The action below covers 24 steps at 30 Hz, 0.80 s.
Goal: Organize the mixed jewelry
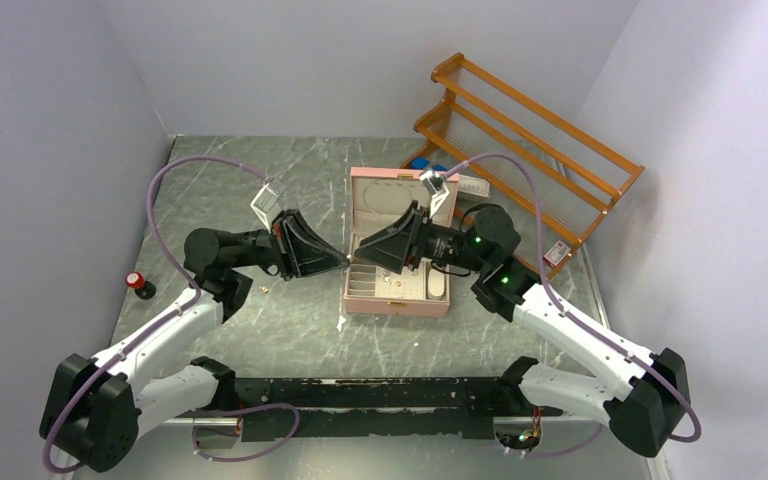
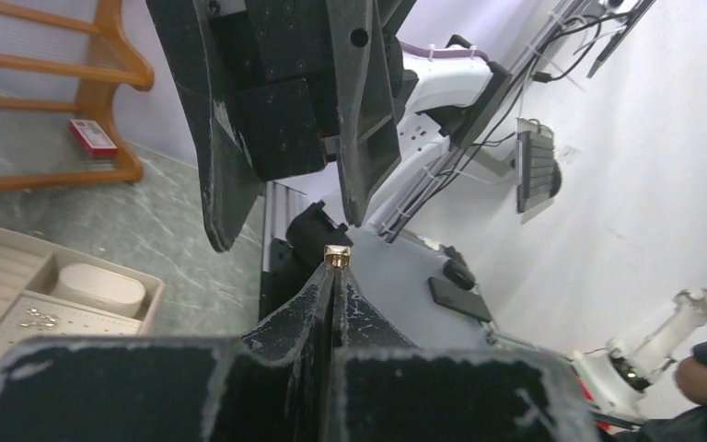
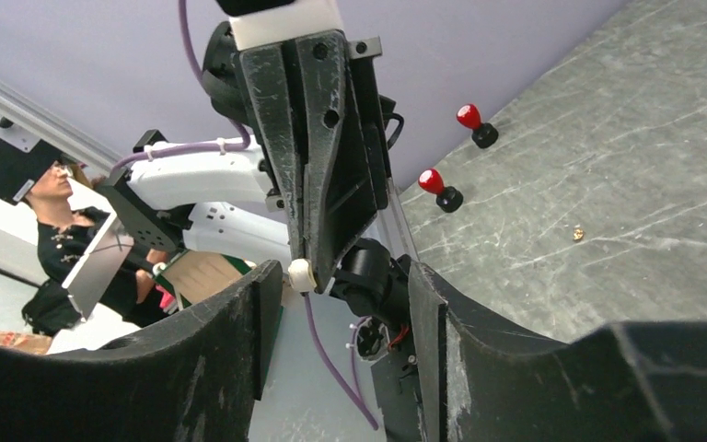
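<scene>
My left gripper is shut on a tiny earring, held in the air over the left edge of the pink jewelry box. In the left wrist view the earring's gold end sticks out of the closed fingertips. In the right wrist view its white bead end shows at the left gripper's tip. My right gripper is open and empty, facing the left gripper tip to tip, its fingers either side of the earring without touching it. Several small gold pieces lie in the box's tray.
A loose gold piece lies on the marble table left of the box, also in the right wrist view. A red-topped black knob stands at the table's left edge. An orange wooden rack stands at the back right. A white oval pad sits in the box.
</scene>
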Available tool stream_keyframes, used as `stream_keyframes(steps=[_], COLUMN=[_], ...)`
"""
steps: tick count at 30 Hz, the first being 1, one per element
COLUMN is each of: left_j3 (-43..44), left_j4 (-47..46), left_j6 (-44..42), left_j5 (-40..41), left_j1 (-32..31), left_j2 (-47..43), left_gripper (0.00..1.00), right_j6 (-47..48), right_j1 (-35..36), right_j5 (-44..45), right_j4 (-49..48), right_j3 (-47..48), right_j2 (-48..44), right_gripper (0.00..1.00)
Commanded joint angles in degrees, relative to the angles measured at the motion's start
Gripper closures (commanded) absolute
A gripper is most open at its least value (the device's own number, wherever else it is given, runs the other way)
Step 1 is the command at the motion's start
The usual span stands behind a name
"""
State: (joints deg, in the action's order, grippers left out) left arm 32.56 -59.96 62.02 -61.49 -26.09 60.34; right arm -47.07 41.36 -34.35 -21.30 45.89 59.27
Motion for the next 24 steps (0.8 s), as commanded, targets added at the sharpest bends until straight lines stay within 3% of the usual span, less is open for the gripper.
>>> stream_keyframes(steps=[1,15,24], left_j3=[3.01,2.95,3.16], left_j4=[8.53,9.23,11.02], left_j6=[-8.22,-8.49,-9.00], left_j5=[0.66,0.76,0.64], left_j1=[0.19,0.18,0.20], left_j2=[-2.15,-1.46,-1.65], left_gripper=[0.95,0.95,0.95], right_j6=[2.60,2.68,4.63], right_j1=[1.09,2.53,2.76], right_j5=[-0.02,-1.16,-0.65], right_j4=[1.33,0.03,1.73], right_j3=[1.90,2.72,3.24], right_j2=[0.86,2.04,2.83], right_gripper=[0.46,0.50,0.58])
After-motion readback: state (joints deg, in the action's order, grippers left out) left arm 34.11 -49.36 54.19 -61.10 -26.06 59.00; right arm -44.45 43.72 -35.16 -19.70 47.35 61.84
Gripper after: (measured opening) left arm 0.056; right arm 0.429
